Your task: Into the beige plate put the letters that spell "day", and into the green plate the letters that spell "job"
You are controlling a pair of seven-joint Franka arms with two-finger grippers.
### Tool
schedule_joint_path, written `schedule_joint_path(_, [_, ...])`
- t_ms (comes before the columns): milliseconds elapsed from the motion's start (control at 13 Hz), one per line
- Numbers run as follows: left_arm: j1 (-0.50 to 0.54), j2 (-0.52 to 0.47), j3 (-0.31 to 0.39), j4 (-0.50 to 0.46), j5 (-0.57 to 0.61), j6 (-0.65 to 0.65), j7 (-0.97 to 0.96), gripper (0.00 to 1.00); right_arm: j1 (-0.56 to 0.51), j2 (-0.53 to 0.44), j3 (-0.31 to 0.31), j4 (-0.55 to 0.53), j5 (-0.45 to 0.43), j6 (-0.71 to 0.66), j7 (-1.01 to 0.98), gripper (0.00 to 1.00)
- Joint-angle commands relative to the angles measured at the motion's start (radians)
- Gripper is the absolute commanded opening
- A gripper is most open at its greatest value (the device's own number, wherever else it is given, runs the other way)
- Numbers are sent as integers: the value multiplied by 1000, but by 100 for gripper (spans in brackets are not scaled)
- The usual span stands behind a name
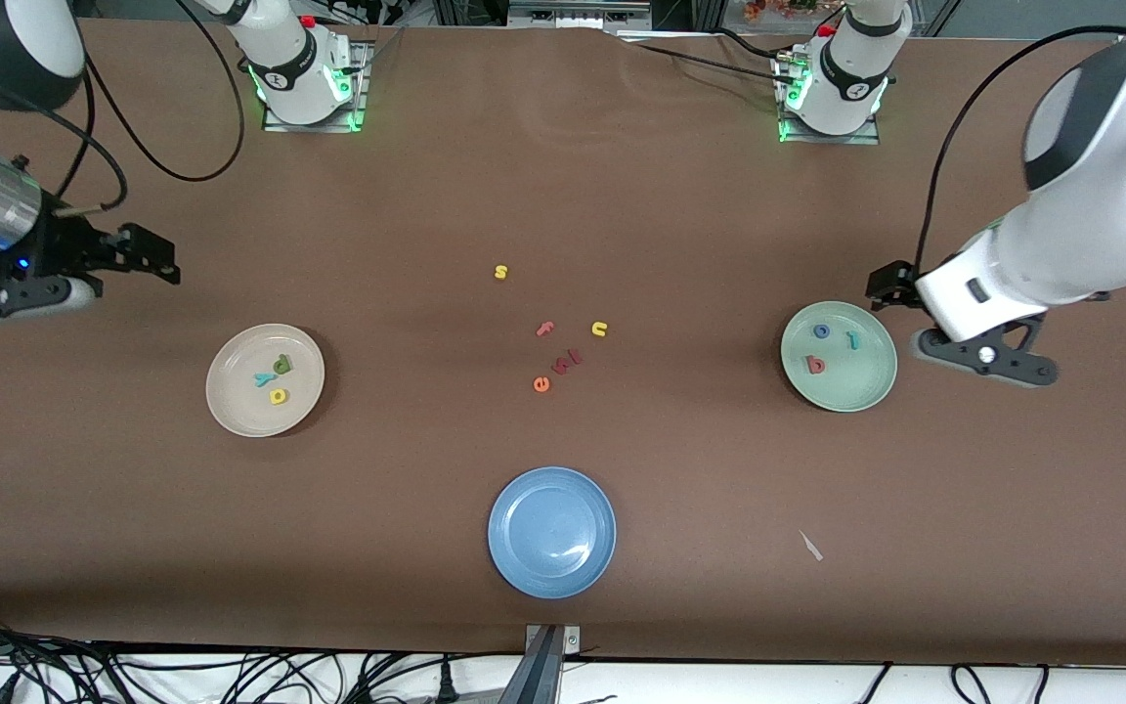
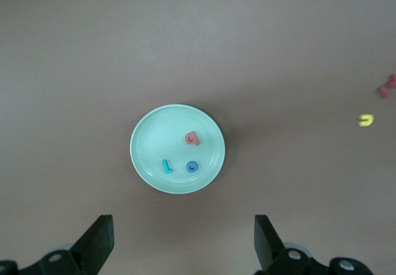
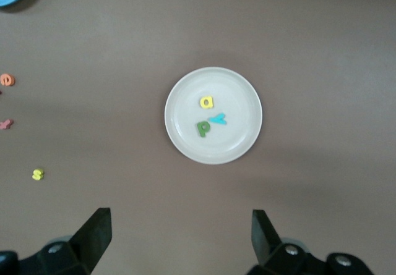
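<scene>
Letters that spell "day" (image 1: 274, 378) already lie inside the beige plate (image 1: 231, 401) — a dark green d, a teal y and a yellow a, close together near its middle. The letters that spell "job" (image 1: 829, 345) lie in the green plate (image 1: 866, 391), which sits toward the left arm's end of the table from the blue plate (image 1: 551, 533); the beige plate sits toward the right arm's end. Judged from this, both words look sorted.

Between the two filled plates, farther from the front camera than the blue plate, the leftover letters are scattered: a yellow s (image 1: 500, 272), a pink f (image 1: 544, 329), a yellow u (image 1: 599, 329), an orange e (image 1: 541, 384) and a dark red piece (image 1: 568, 361) too small to read.

Such foam letters are probably very light, soft and flat — easy to flick away. A pinch across a thin stroke from straight above would suit them best.

The left gripper (image 2: 182, 241) hangs over bare table just beside the green plate, jaws spread wide and empty. The right gripper (image 3: 179, 238) hangs beside the beige plate, equally wide, holding nothing. Both arms are moving. A small pale scrap (image 1: 810, 546) lies near the blue plate; what it is cannot be told.
</scene>
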Motion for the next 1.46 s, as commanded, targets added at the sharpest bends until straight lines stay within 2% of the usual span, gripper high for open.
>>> schedule_joint_path(0, [-2, -26, 17, 52, -27, -27, 6, 100, -22, -45, 30, -30, -72, -36, 3, 100])
schedule_joint_path(77, [-19, -48, 58, 51, -29, -27, 6, 100, -24, -46, 54, -21, -121, -62, -1, 100])
schedule_joint_path(154, [-83, -83, 136, 42, -29, -21, -1, 100, -31, -52, 88, -4, -158, -116, 12, 100])
schedule_joint_path(308, [-180, -120, 265, 36, -91, -22, -5, 100, -60, -57, 97, 2, -148, -135, 71, 100])
schedule_joint_path(540, [-310, -166, 472, -3, -206, -21, -12, 100, -77, -95, 88, 43, -81, -149, 76, 100])
schedule_joint_path(771, [-341, -288, 544, -171, -237, 52, -22, 100, -79, -91, 88, 46, -82, -155, 72, 100])
schedule_joint_path(925, [-360, -362, 610, -277, -275, 85, -9, 100, -79, -91, 62, 48, -47, -155, 73, 100])
schedule_joint_path(1156, [-381, -431, 626, -372, -266, 144, -11, 100, -77, -88, 61, 65, -27, -152, 78, 100])
schedule_joint_path(1311, [-412, -435, 640, -377, -266, 146, -17, 100, -76, -86, 61, 65, -27, -157, 78, 100])
schedule_joint_path(1388, [-441, -433, 669, -374, -266, 146, -14, 100, -77, -85, 61, 65, -25, -157, 78, 100])
